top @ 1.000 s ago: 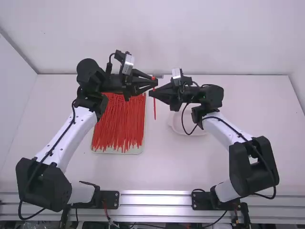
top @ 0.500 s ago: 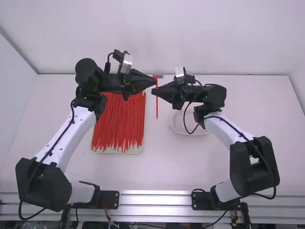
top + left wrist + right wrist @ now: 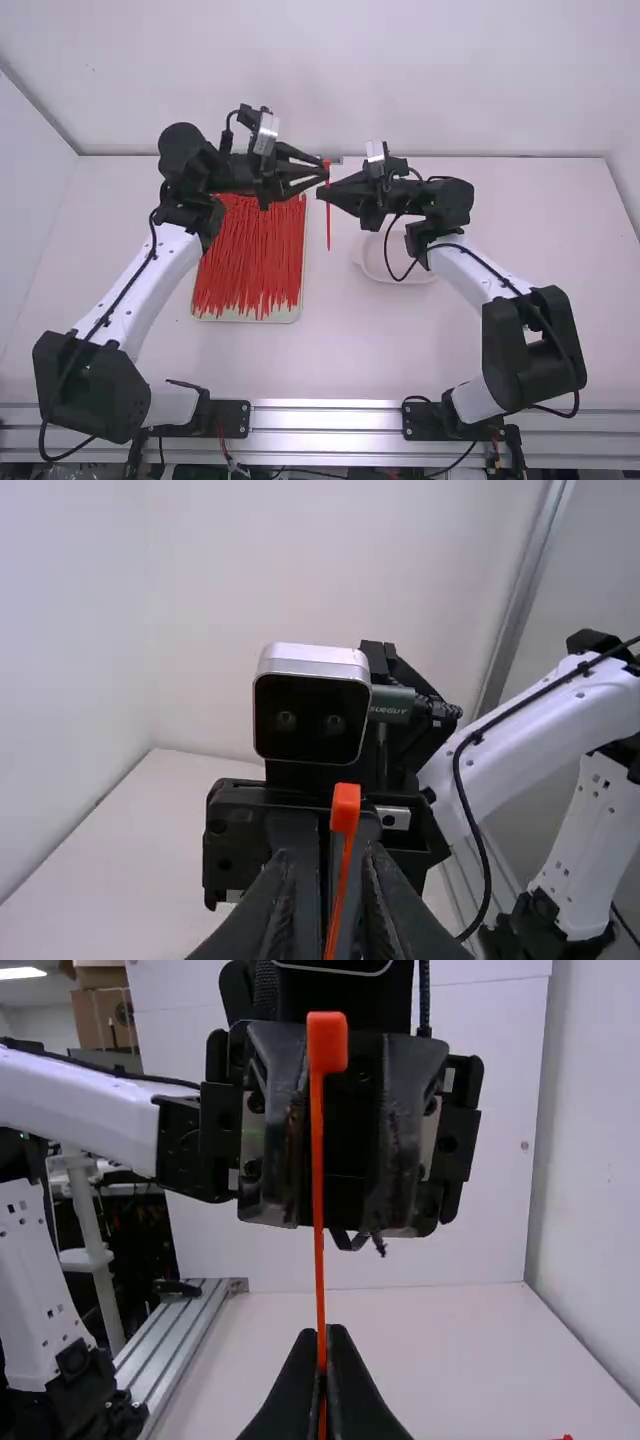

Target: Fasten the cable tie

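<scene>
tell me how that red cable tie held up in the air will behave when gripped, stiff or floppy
Probably fairly stiff over this length: the cable tie stands straight above and below the right gripper with no droop. Likely very light, since a narrow fingertip pinch holds it. Being thin, it may twist in the grip.

The only lettering I can spot from here is one short pale word, a maker's mark by the look of it, printed along the black plastic cable plug [image 3: 392, 710] that sits just beside the silver rounded-box camera [image 3: 312, 705] on the right arm's wrist.
</scene>
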